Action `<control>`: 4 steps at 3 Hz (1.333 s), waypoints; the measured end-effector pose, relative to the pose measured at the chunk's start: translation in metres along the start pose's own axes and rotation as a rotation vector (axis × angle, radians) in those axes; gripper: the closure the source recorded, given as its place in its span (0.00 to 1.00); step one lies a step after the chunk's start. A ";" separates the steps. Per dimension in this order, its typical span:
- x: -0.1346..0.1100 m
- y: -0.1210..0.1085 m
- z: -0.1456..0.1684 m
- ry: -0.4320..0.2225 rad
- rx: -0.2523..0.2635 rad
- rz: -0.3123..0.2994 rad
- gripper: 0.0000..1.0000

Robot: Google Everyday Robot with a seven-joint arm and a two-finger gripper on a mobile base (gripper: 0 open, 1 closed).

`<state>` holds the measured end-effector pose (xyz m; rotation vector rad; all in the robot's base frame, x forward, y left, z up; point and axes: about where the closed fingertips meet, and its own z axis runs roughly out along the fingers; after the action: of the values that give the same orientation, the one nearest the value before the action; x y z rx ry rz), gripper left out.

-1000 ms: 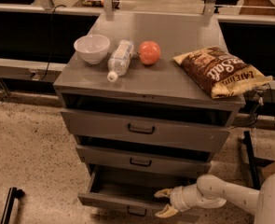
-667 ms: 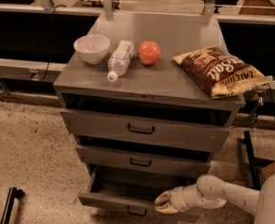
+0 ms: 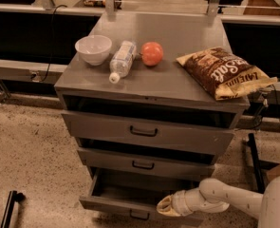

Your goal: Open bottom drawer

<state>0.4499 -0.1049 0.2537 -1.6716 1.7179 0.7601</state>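
Okay, gripper [image 3: 168, 206] sits low at the frame's bottom right, on the end of a white arm [image 3: 225, 198] coming in from the right edge. It is right at the front edge of the bottom drawer [image 3: 116, 194], toward the drawer's right side; it is shut, cannot tell whether it grips the edge. Bottom drawer stands partly out of the grey cabinet [image 3: 177, 32], grey tray inside showing, its small black loop handle [image 3: 139, 216] left of the gripper. Above it the middle drawer [image 3: 177, 167] and the taller top drawer [image 3: 187, 137] both look only slightly out, with dark gaps above their fronts. On the cabinet top, left to right: white bowl [image 3: 93, 49], clear plastic bottle [image 3: 121, 61] lying on its side, round orange-red fruit [image 3: 152, 53], brown and yellow chip bag [image 3: 225, 72] overhanging the right edge. Speckled floor [image 3: 30, 151] lies to the left.
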 end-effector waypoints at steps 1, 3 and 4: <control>0.004 -0.008 0.002 0.013 0.025 0.001 1.00; 0.027 -0.037 0.006 0.067 0.133 0.013 1.00; 0.040 -0.047 0.006 0.085 0.156 0.026 1.00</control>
<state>0.4962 -0.1277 0.2198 -1.5979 1.8120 0.5581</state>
